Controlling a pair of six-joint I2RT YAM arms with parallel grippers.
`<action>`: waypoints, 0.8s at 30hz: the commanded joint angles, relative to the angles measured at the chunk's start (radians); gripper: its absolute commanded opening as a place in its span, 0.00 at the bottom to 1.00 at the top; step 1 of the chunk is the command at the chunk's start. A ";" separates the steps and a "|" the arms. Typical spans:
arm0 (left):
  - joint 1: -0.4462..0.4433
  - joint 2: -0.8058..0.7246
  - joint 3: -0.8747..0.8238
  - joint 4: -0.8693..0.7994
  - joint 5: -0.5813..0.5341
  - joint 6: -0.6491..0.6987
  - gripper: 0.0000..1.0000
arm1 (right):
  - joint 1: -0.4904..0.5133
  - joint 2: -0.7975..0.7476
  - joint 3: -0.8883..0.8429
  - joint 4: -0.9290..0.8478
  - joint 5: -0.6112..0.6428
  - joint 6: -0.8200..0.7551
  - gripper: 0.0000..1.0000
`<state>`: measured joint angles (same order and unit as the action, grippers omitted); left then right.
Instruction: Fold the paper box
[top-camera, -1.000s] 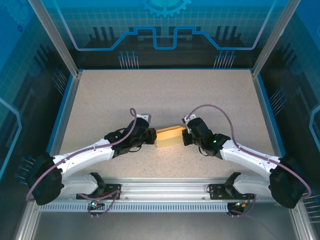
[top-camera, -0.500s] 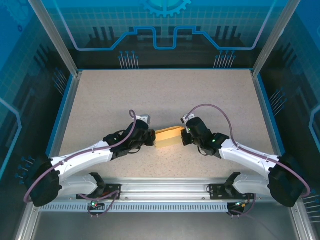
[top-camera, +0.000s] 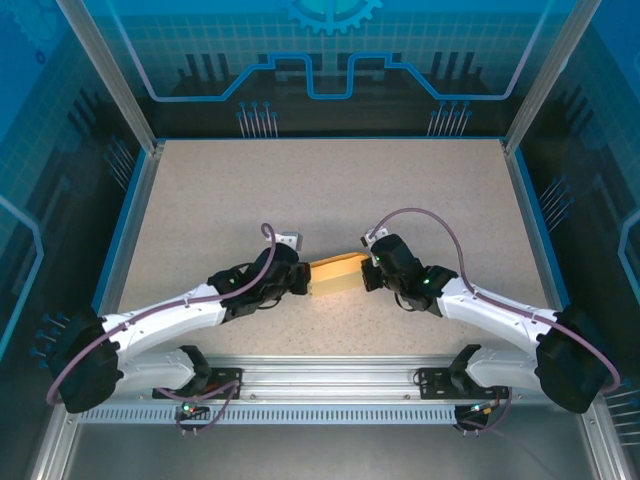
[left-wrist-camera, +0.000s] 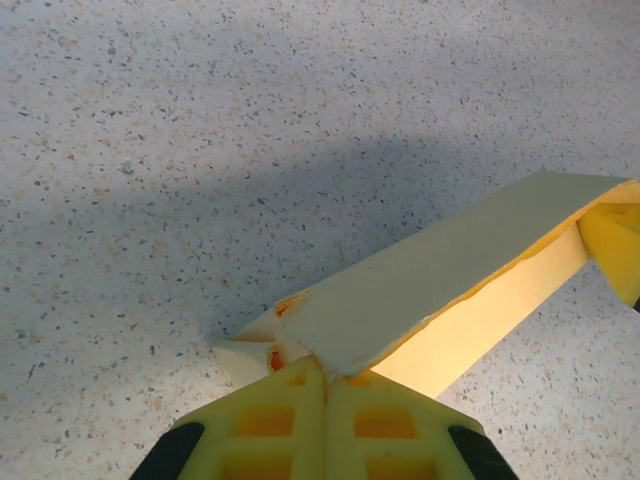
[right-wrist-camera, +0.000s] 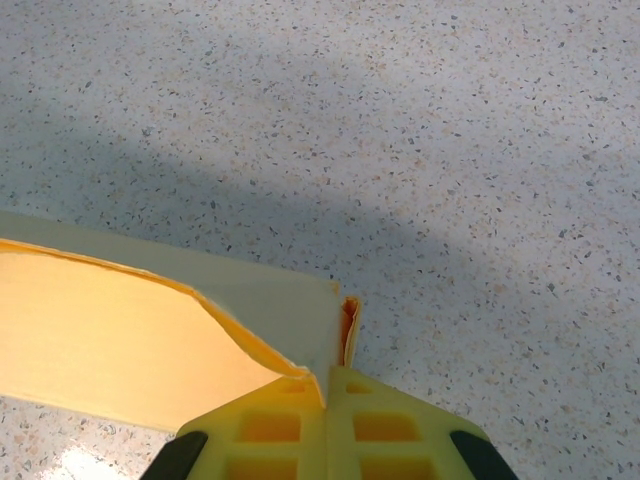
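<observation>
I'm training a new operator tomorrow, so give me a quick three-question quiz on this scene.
1. True or false: the left gripper is shut on the box.
2. Where does the right gripper grip the box? A: at one end. B: at its middle. C: nowhere, it hangs open above it.
3. Fill in: the box is pale ___.
Key: 1 true. 2 A. 3 yellow.

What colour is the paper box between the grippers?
The paper box is pale yellow, clearest in the left wrist view.
</observation>
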<state>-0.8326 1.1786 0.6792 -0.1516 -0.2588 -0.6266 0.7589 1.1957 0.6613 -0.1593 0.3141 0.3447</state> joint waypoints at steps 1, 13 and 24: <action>-0.019 0.037 -0.044 -0.024 0.006 -0.004 0.00 | 0.019 0.027 -0.009 -0.089 -0.024 0.014 0.03; -0.033 -0.016 -0.050 -0.021 -0.054 0.055 0.07 | 0.020 0.005 -0.027 -0.092 -0.012 0.017 0.03; -0.031 -0.035 -0.021 -0.040 -0.030 0.109 0.32 | 0.021 0.008 -0.028 -0.097 -0.002 0.013 0.03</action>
<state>-0.8597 1.1717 0.6518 -0.1562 -0.2977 -0.5472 0.7605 1.1954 0.6613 -0.1604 0.3225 0.3450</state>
